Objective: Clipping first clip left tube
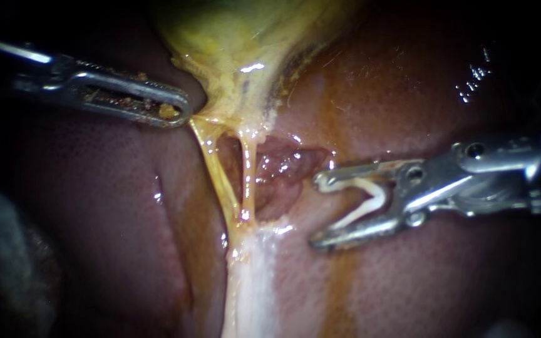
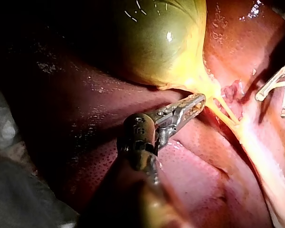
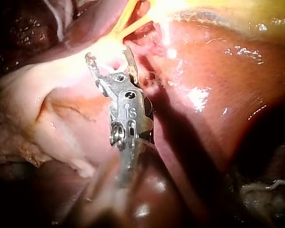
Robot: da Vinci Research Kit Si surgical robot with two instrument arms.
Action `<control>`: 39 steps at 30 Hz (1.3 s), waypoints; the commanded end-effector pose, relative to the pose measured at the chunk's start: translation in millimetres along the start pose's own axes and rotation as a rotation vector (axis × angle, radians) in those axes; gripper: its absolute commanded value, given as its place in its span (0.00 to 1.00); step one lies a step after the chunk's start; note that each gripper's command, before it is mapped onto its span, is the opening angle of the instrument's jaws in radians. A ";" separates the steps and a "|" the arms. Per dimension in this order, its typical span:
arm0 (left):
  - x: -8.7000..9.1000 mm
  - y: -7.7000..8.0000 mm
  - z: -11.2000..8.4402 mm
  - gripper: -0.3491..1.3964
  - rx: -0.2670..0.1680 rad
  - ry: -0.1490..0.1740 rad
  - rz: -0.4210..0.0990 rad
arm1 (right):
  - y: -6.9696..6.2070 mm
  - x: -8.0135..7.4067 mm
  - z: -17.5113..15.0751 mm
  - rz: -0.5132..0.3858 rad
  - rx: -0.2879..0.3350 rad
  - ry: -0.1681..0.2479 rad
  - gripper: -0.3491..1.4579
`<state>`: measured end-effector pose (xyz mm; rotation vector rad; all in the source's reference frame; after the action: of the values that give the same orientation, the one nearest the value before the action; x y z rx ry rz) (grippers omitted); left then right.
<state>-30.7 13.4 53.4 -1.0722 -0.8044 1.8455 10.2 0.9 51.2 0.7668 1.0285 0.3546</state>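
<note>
I see the left tube (image 1: 215, 172) as a thin, glistening yellow strand. It is stretched taut, slanting down from the gallbladder (image 1: 239, 37) to join the other tube (image 1: 248, 169) lower down. The clip (image 1: 365, 201) is white and V-shaped. It sits wide open in my right instrument (image 1: 316, 211), one leg along each jaw, apart from the tube.

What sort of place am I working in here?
Probably a surgical bench setup: liver and gallbladder lie open to view with grey cloth-like material beside them, and the right instrument carries a clip near two tubes.
</note>
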 end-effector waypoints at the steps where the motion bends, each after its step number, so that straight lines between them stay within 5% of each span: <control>1: 0.0 0.0 0.1 0.00 0.001 0.000 0.000 | 0.0 0.3 0.7 0.011 0.014 0.010 0.44; 10: 0.0 0.2 0.2 0.00 0.002 0.001 0.000 | 0.9 1.2 4.8 0.094 0.041 0.049 0.44; 19: 0.0 0.2 0.2 0.00 0.002 0.001 -0.001 | 3.4 1.1 6.5 0.143 0.022 0.073 0.44; 33: 0.0 0.3 0.2 0.00 0.003 0.001 -0.001 | 6.3 -3.5 8.0 0.167 -0.008 0.074 0.45; 39: 0.0 0.3 0.3 0.00 0.003 0.002 -0.001 | 7.2 -4.2 8.8 0.163 -0.017 0.075 0.45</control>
<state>-31.0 13.2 53.3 -1.0713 -0.8010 1.8443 16.5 0.0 61.8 0.8283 1.0340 0.5364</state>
